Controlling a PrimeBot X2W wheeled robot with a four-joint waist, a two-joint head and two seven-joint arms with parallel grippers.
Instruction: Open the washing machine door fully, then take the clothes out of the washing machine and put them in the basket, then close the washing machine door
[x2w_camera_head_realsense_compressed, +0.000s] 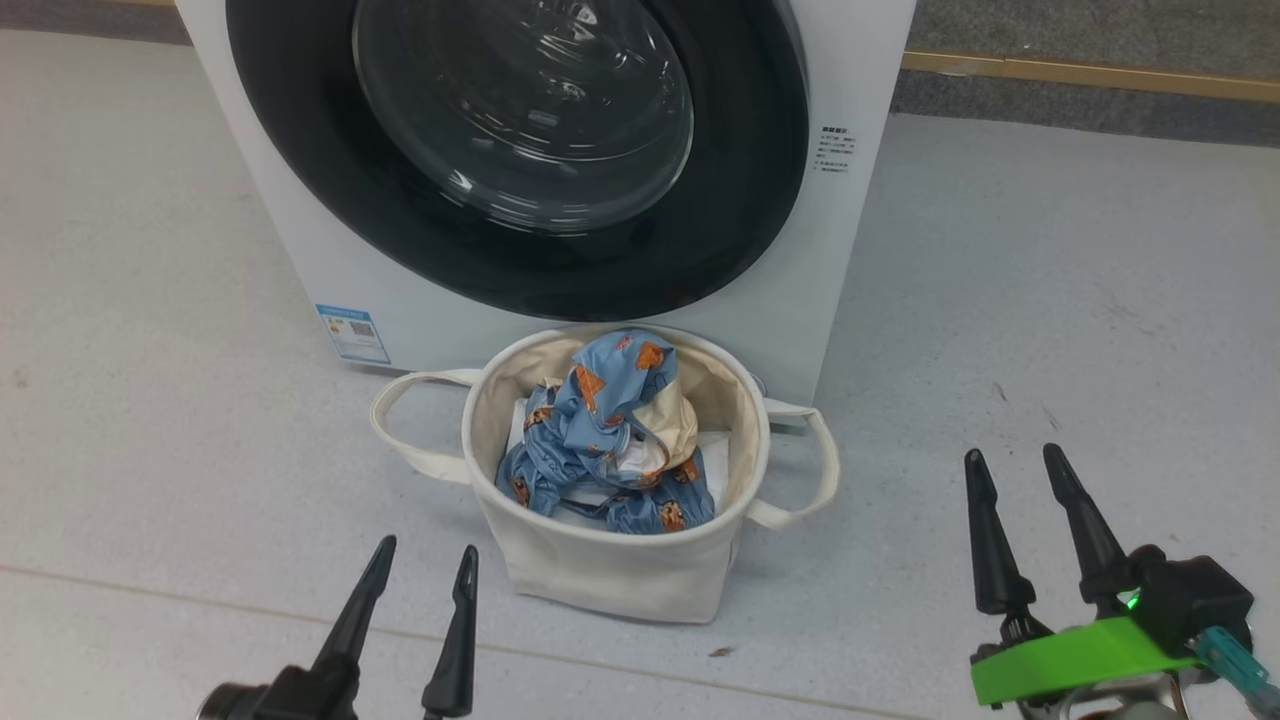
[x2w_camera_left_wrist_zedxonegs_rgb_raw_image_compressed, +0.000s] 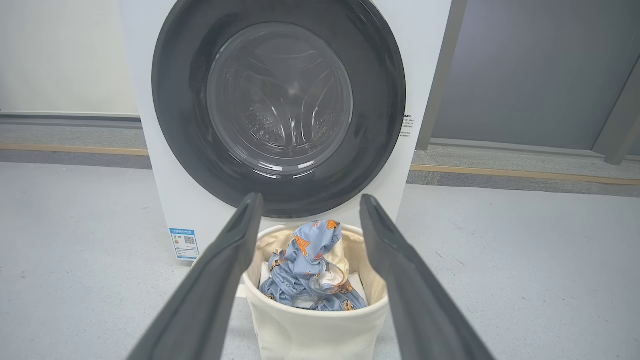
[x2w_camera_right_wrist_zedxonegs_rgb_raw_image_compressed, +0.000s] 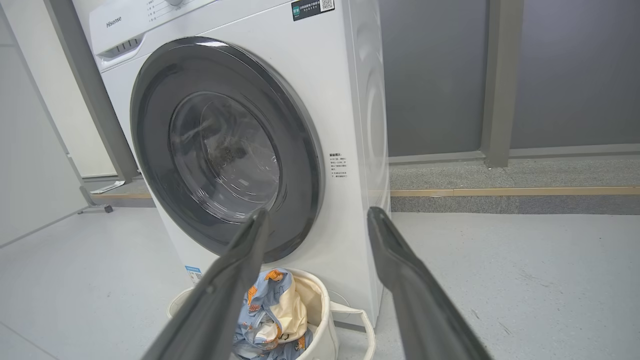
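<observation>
The washing machine (x2w_camera_head_realsense_compressed: 850, 250) (x2w_camera_left_wrist_zedxonegs_rgb_raw_image_compressed: 165, 200) (x2w_camera_right_wrist_zedxonegs_rgb_raw_image_compressed: 345, 100) stands ahead with its door (x2w_camera_head_realsense_compressed: 740, 180) (x2w_camera_left_wrist_zedxonegs_rgb_raw_image_compressed: 185, 125) (x2w_camera_right_wrist_zedxonegs_rgb_raw_image_compressed: 295, 150) shut flat against the front, black rim around the clear glass. Directly before it on the floor sits the cream basket (x2w_camera_head_realsense_compressed: 610, 575) (x2w_camera_left_wrist_zedxonegs_rgb_raw_image_compressed: 315, 335) (x2w_camera_right_wrist_zedxonegs_rgb_raw_image_compressed: 325, 320). The blue clothes (x2w_camera_head_realsense_compressed: 600, 440) (x2w_camera_left_wrist_zedxonegs_rgb_raw_image_compressed: 305, 272) (x2w_camera_right_wrist_zedxonegs_rgb_raw_image_compressed: 260, 310) with orange figures lie heaped inside it. My left gripper (x2w_camera_head_realsense_compressed: 425, 560) (x2w_camera_left_wrist_zedxonegs_rgb_raw_image_compressed: 310, 200) is open, low and to the basket's left, nothing between its fingers. My right gripper (x2w_camera_head_realsense_compressed: 1015, 460) (x2w_camera_right_wrist_zedxonegs_rgb_raw_image_compressed: 317, 215) is open, well right of the basket, holding nothing.
Pale grey floor (x2w_camera_head_realsense_compressed: 1050, 330) spreads on both sides of the machine. A raised darker strip with a wooden edge (x2w_camera_head_realsense_compressed: 1090, 72) runs along the back wall. A grey upright post (x2w_camera_right_wrist_zedxonegs_rgb_raw_image_compressed: 500, 80) stands behind the machine on the right.
</observation>
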